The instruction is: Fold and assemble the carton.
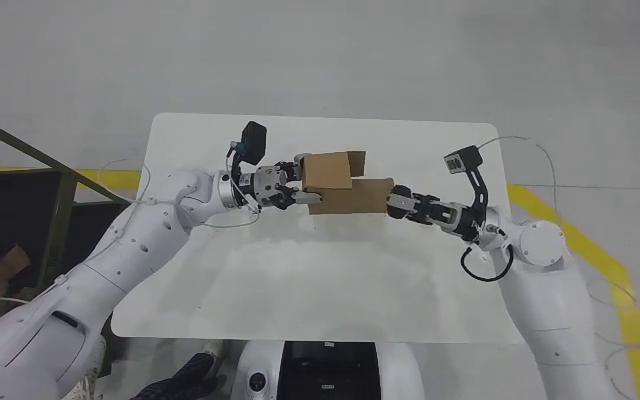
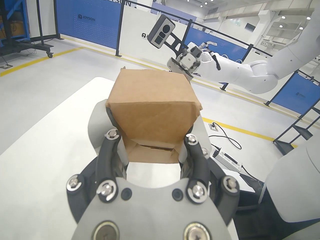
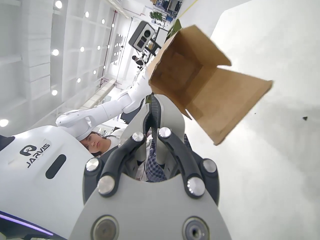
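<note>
- Carton (image 1: 335,182): brown cardboard, held lengthwise from 9 to 3 o'clock over the middle of the white table (image 1: 300,300), a little toward the 12 o'clock edge. It sits between the two end effectors.
- Left end effector (image 1: 290,188): at the carton's 9 o'clock end and grasping it. In the left wrist view its fingers (image 2: 98,128) bear on opposite side walls, right at the closed end.
- Closed end: flaps folded inward, with a thin dark slit where the inner ones meet.
- Right end effector (image 1: 398,199): at the carton's 3 o'clock end. It is clenched, fingers pressed almost flat together on nothing, beside the carton's open end.
- Open end: faces the right wrist camera. The inside is bare cardboard all the way to the closed far end.
- Flap (image 3: 225,101): one long panel, unfolded, standing outward from the open mouth.
- Bare table surface shows beneath the closed end in the left wrist view. The carton's underside does not touch the table.
- Floor: a yellow line (image 1: 535,210) runs past the table's 3 o'clock side, and a black cable (image 2: 228,138) lies near it.
</note>
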You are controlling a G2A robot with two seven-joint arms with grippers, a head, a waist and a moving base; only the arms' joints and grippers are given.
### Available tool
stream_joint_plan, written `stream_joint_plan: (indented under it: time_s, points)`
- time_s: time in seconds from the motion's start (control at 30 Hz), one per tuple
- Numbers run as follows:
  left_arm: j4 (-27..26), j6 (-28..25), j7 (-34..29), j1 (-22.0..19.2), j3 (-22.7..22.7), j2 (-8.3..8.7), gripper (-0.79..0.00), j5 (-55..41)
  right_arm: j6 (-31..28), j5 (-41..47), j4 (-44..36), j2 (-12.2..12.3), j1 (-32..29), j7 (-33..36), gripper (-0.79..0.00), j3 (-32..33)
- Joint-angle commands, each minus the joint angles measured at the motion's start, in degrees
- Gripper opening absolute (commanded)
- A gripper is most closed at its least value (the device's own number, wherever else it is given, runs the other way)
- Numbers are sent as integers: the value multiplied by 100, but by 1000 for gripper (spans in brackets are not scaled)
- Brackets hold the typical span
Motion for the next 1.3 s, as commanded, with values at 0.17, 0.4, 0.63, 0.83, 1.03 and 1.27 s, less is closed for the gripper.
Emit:
stream_joint_plan:
  time_s: [0.17, 0.4, 0.63, 0.83, 1.03, 1.27]
  points:
    - [-133, 0, 41, 64, 9, -19, -416, 103, 132, -241, -38, -6, 63, -271, -785, -235]
    - [-238, 0, 84, 191, 26, -5, -419, 120, 137, -274, -48, 7, 80, -352, -785, -328]
    - [-318, 0, 74, 223, 67, -2, -416, 104, 152, -337, -57, -7, 195, -362, -785, -591]
    - [-357, 0, 71, 218, 101, -4, -416, 112, 131, -350, -64, -3, 229, -377, -785, -696]
    - [-347, 0, 101, 201, 131, -8, -416, 120, 102, -352, -72, 31, 207, -436, -785, -599]
    - [-341, 0, 153, 219, 106, 17, -416, 152, 125, -378, -62, 133, 38, -562, -785, -90]
